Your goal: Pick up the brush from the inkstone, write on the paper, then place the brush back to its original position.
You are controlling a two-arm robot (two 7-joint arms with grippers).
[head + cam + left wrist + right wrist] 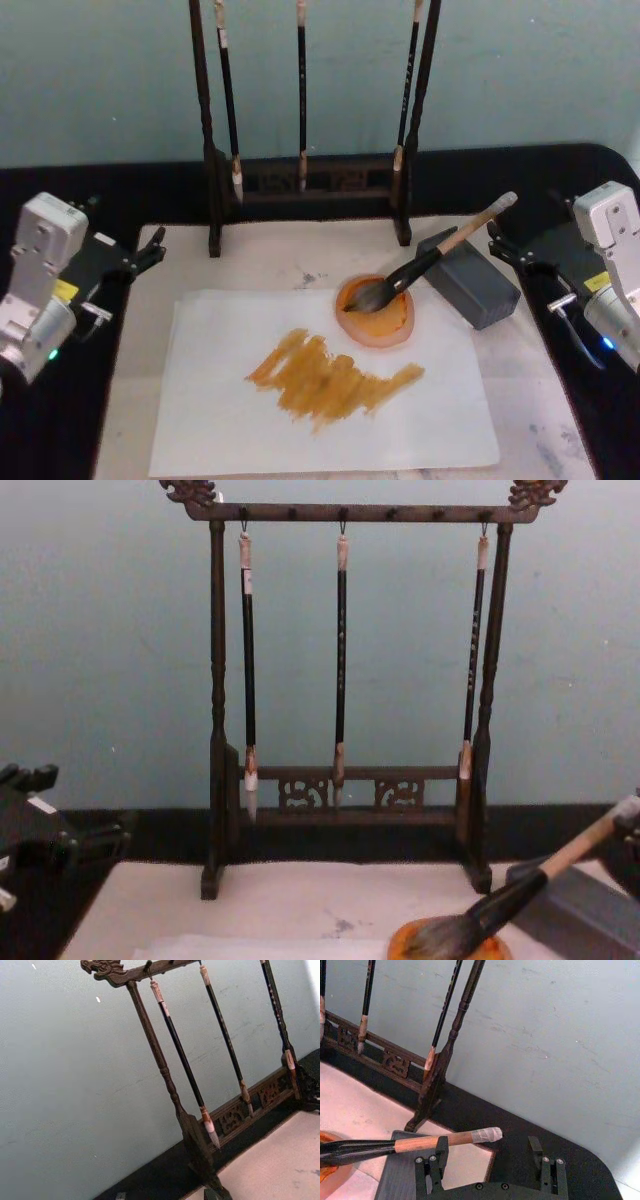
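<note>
Right hand (488, 1146): spread wide and holding nothing. It sits at the right edge of the mat (535, 400), just beside the white end of the large brush (430, 258). In the right wrist view one finger (441, 1152) crosses in front of the handle; whether they touch cannot be confirmed.

Left hand (148, 252): positioned low over the black surface (120, 190) at the left edge of the mat, well apart from the task items. Whether it is spread or pressed together cannot be told.

Items counted:
- One large brush. Its bristles lie in the dish (375, 312). The handle slants up to the right and far side and rests across the grey block (480, 285).
- One dish, orange and round, sitting on the far edge of the paper (300, 430), right of centre.
- One sheet of paper, white and flat on the mat. It carries one patch of orange-brown strokes (330, 380) near its middle, just to the near left of the dish.
- One grey block, on the mat just right of the dish.
- One dark wooden rack (215, 680), upright at the far edge of the mat.
- Three thin brushes (341, 650), hanging from the rack's top bar, tips down, spaced apart.
</note>
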